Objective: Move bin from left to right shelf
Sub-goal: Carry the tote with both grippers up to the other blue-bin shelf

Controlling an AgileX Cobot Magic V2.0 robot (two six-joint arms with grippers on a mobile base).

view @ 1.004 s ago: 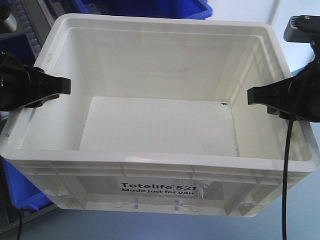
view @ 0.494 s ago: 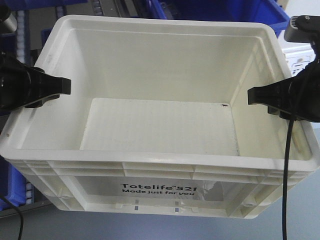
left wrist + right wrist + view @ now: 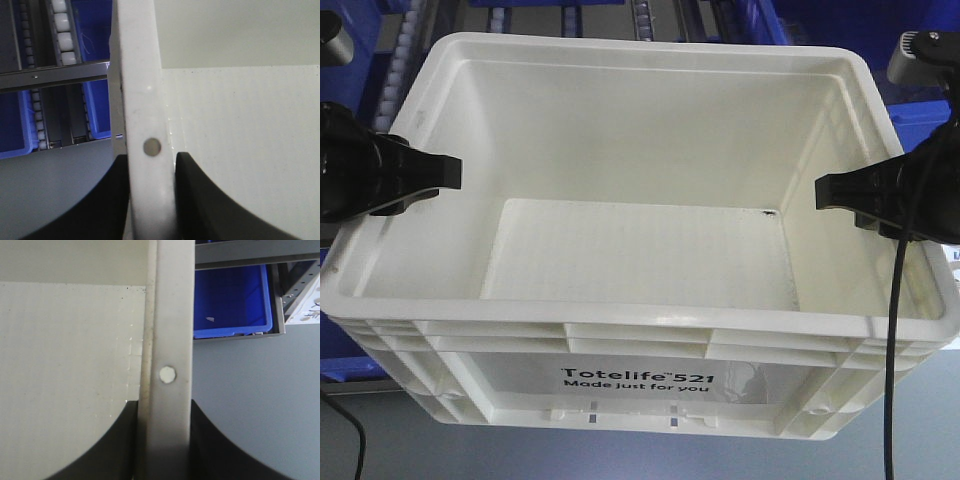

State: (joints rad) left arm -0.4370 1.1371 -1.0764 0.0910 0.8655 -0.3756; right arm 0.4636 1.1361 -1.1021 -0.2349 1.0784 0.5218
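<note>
Behind the bin [image 3: 640,110], the blue bins [image 3: 760,15] have slid to the right in the front view, and white roller tracks [image 3: 392,85] of a metal shelf now show there. The bin hangs level between both arms as before. Left gripper [image 3: 432,178] and right gripper [image 3: 838,190] each clamp a side wall, one black jaw inside and one outside. The bin is smooth white moulded plastic, rectangular, with a ribbed rim, black "Totelife 521" print [image 3: 635,380] and a finely gridded bare floor. One blue bin [image 3: 230,295] on the shelf holds a small pale scrap.
</note>
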